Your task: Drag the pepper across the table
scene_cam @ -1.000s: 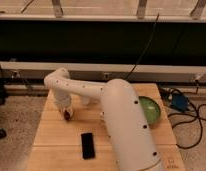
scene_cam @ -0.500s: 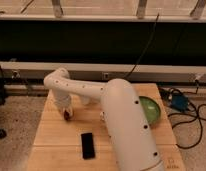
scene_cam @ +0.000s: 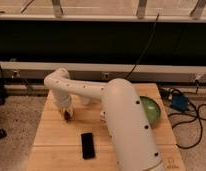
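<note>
The pepper (scene_cam: pixel 67 115) is a small dark red-brown shape lying on the light wooden table (scene_cam: pixel 51 135) near its left side. My gripper (scene_cam: pixel 66 111) hangs from the white arm (scene_cam: pixel 121 125) and is down right at the pepper, partly covering it. The arm reaches from the lower right across the table to the far left.
A flat black phone (scene_cam: pixel 87 145) lies on the table in front of the pepper. A green bowl (scene_cam: pixel 151 110) sits at the right edge, partly behind the arm. Cables and a blue object (scene_cam: pixel 177 101) lie on the floor to the right. A dark wall runs behind the table.
</note>
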Controlling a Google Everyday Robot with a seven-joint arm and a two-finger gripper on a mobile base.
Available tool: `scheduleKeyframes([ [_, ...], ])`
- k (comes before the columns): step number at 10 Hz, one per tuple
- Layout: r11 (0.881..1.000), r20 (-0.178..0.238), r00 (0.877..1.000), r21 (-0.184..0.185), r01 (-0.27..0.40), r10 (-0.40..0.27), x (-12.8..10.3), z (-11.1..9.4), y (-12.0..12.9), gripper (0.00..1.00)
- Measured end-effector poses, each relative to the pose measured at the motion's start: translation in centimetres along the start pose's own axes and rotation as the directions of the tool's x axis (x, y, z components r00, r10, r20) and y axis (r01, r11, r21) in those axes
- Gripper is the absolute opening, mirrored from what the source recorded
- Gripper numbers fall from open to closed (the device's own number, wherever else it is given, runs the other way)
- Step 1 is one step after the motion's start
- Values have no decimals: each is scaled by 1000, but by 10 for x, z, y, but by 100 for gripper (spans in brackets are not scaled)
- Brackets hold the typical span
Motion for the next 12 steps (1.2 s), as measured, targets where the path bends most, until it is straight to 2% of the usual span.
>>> scheduleKeyframes([
  [12, 1000, -10, 1000, 0, -14, 14, -3, 0, 5, 0],
])
